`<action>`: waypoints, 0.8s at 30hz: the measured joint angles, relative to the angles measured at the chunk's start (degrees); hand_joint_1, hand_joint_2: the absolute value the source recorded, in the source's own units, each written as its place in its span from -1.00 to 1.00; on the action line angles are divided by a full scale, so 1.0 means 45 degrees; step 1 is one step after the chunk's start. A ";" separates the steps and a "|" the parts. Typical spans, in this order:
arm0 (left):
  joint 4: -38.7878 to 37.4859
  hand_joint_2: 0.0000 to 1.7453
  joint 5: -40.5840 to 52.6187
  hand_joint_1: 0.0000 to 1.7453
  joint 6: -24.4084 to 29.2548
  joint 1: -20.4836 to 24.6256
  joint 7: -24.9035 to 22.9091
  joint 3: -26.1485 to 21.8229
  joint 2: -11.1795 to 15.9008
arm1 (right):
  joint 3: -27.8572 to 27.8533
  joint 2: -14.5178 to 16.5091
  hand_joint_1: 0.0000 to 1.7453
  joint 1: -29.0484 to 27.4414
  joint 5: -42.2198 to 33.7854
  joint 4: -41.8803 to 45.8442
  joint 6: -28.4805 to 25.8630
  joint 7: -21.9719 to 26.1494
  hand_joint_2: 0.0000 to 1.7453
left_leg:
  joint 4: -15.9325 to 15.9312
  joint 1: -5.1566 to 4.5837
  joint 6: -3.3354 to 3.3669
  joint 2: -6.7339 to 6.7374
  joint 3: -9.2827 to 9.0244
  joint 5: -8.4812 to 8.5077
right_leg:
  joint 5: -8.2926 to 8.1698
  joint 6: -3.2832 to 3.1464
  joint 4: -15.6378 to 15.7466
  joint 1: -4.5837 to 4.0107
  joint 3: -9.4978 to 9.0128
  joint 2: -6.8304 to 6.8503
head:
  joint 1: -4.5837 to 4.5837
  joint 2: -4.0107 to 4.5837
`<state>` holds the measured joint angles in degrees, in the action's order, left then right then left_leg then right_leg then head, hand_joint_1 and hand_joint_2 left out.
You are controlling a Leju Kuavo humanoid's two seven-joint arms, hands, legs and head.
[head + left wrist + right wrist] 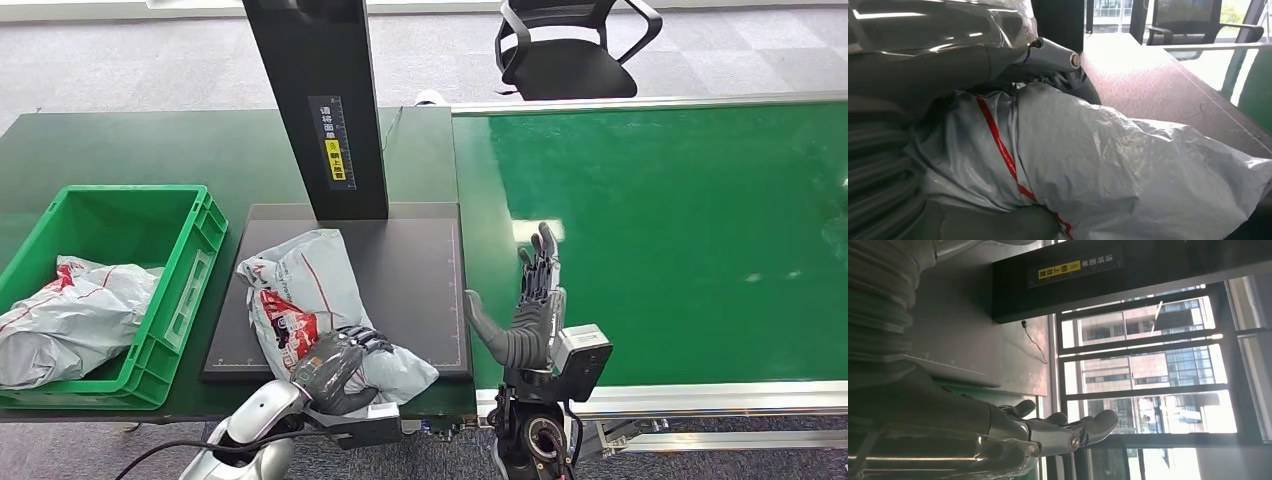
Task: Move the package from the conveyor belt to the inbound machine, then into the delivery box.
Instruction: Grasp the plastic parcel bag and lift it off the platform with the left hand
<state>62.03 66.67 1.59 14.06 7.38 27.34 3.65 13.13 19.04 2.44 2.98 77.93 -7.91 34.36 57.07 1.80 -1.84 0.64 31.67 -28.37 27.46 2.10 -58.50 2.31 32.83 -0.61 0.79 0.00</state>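
Observation:
A grey plastic package (pixel 318 300) with red print lies on the dark platform (pixel 420 270) of the inbound machine. My left hand (pixel 338 368) grips its near end, fingers curled over the top. Up close, the crumpled grey package (pixel 1108 170) with its red stripe sits under my left hand (pixel 948 50). My right hand (pixel 530 310) is held upright over the near edge of the green conveyor belt (pixel 680 230), fingers straight and apart, holding nothing. From the right wrist, the right hand (pixel 1048 432) stretches out with nothing in it. The green delivery box (pixel 150 270) stands left of the platform.
Another grey package (pixel 70 320) lies inside the delivery box. The machine's black column (pixel 320 100) with a yellow label rises at the back of the platform. A black office chair (pixel 570 50) stands beyond the belt.

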 joint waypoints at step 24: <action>0.2221 1.00 -0.3104 1.00 0.4465 -0.0174 0.4035 -0.1990 -0.0681 | -0.0006 -0.0075 -1.00 -0.0328 -0.0062 0.0002 0.0279 0.0044 1.00 | 0.0000 0.0001 -0.0010 0.0004 0.0067 0.0012 | -0.0011 -0.0009 -0.0005 -0.0002 0.0070 -0.0002 | 0.0000 0.0000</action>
<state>72.02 52.71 21.68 13.28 25.53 18.38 0.58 13.10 18.70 0.96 2.70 77.94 -6.66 34.56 57.07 1.81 -1.89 0.66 31.97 -28.32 27.41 2.06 -58.52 2.30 33.14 -0.62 0.79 0.00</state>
